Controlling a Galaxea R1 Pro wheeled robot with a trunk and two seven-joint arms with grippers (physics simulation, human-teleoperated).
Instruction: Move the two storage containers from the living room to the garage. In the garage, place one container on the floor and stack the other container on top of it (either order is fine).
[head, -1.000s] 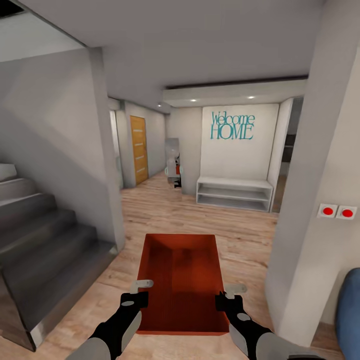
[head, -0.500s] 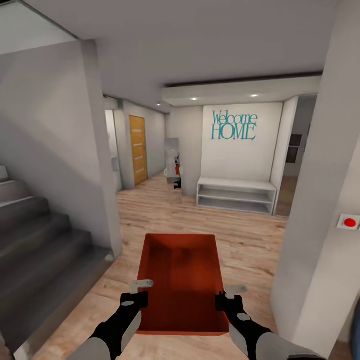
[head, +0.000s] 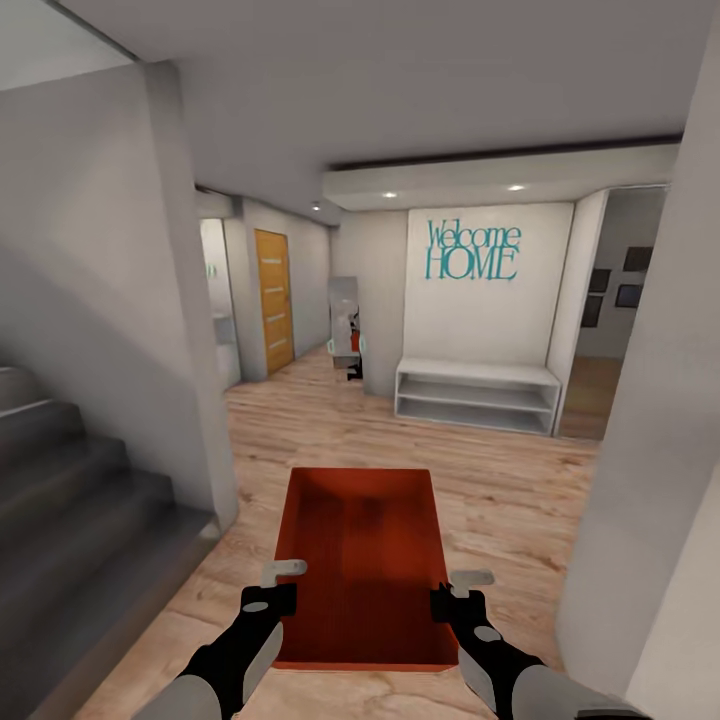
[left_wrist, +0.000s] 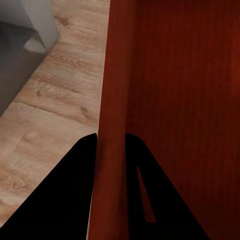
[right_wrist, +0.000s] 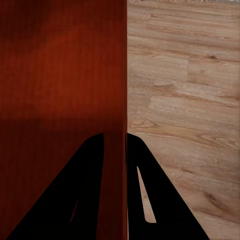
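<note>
One orange-red ribbed storage container (head: 362, 560), open on top and empty, is held level in front of me over the light wood plank floor. My left gripper (head: 272, 590) is shut on its left wall (left_wrist: 111, 150), one finger inside and one outside. On the opposite side, my right gripper (head: 455, 597) is shut on the right wall (right_wrist: 119, 150) the same way. An orange wooden door (head: 272, 298) with glass slits stands at the far end of the hallway, left of centre.
Grey stairs (head: 70, 510) rise at the left behind a pale wall (head: 130, 300). A grey pillar (head: 650, 480) stands close on the right. Ahead are a white bench shelf (head: 478, 393) under a teal "Welcome HOME" sign (head: 472, 251) and a narrow mirror (head: 345, 330).
The view has advanced down the hallway: the stairs slid left, and the red wall buttons and blue sofa edge passed out on the right. The container stays held the same way.
</note>
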